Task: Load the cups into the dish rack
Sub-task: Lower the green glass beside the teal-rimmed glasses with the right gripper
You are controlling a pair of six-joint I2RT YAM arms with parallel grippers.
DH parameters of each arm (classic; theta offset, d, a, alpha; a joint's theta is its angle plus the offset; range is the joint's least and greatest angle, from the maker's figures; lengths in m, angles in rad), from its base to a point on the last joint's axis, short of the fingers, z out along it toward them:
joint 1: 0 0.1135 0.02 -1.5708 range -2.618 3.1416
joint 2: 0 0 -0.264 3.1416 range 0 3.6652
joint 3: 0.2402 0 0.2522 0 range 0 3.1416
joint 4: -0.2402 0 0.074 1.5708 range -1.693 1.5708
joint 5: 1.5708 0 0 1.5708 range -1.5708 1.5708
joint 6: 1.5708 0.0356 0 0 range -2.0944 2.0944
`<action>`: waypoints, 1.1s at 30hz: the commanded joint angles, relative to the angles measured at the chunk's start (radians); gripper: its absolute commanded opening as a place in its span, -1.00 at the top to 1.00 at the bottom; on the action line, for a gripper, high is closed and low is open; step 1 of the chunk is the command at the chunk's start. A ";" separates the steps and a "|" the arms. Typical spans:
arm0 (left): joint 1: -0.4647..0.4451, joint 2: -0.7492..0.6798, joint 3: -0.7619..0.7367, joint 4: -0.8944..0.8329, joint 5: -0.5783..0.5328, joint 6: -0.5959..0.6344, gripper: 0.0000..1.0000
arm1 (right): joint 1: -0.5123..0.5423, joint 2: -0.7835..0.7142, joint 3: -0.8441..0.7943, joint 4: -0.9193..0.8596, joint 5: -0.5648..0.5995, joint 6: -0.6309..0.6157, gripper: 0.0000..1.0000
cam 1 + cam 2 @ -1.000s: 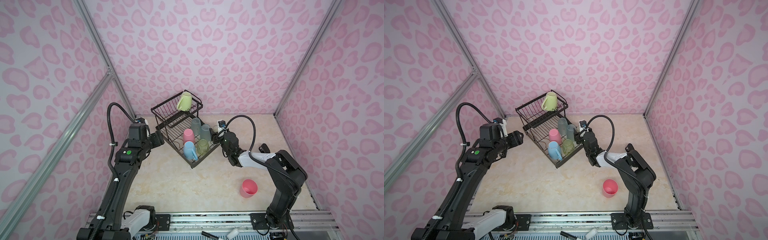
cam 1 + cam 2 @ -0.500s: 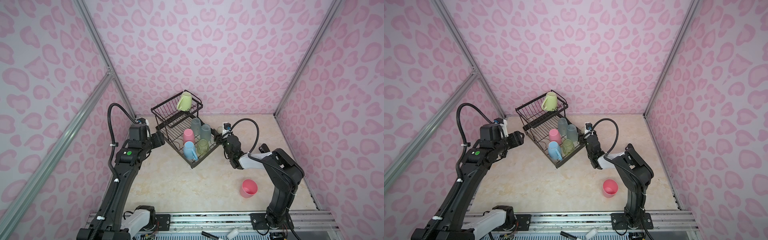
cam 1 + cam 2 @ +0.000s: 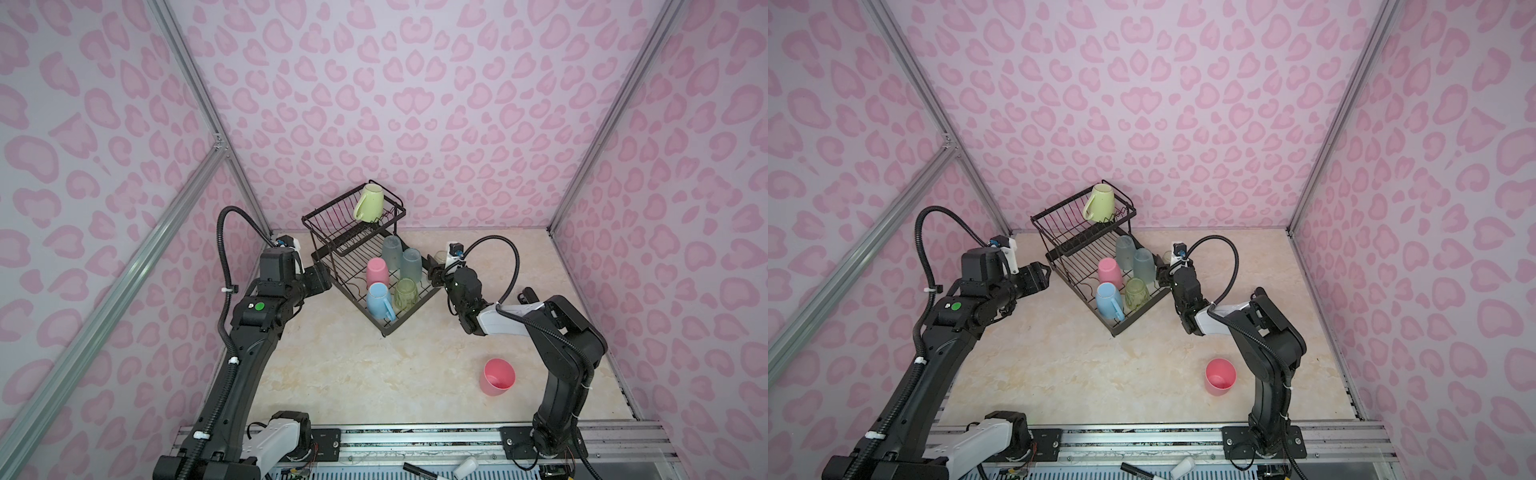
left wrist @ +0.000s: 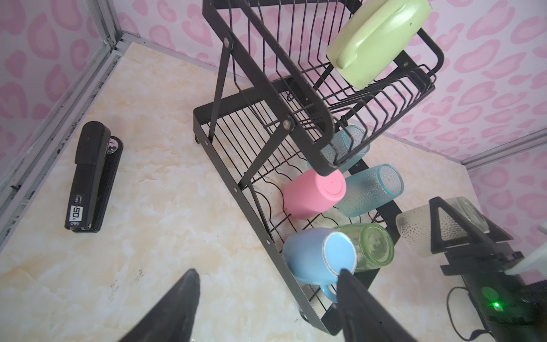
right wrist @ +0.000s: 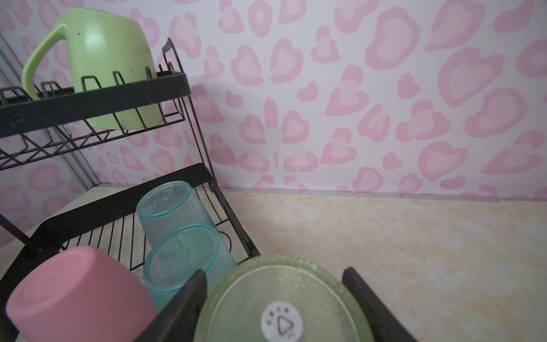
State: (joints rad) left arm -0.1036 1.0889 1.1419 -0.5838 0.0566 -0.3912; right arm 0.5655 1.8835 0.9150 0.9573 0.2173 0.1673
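Perhaps blue tumblers point(image 5: 183, 257) crowd the right end effector's point(image 5: 274, 271) green tumbler point(image 5: 284, 299).

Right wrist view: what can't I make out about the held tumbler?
Green tumbler: only its base end shows; the frame's edge cuts off the rest.
Whether it touches the dish rack: hidden by its own base.
In both top views the right gripper covers most of it.
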 commanded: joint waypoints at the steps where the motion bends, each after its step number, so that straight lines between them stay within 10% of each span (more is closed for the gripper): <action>1: 0.001 -0.003 -0.003 0.022 0.003 0.012 -0.50 | 0.012 0.038 0.028 0.026 0.029 -0.014 -0.03; 33: -0.006 0.003 -0.005 0.023 -0.002 0.014 -0.50 | 0.078 0.239 0.102 0.222 0.219 -0.044 -0.07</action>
State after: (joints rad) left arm -0.1104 1.0893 1.1412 -0.5808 0.0555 -0.3908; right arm 0.6411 2.1147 1.0260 1.1053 0.4095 0.1345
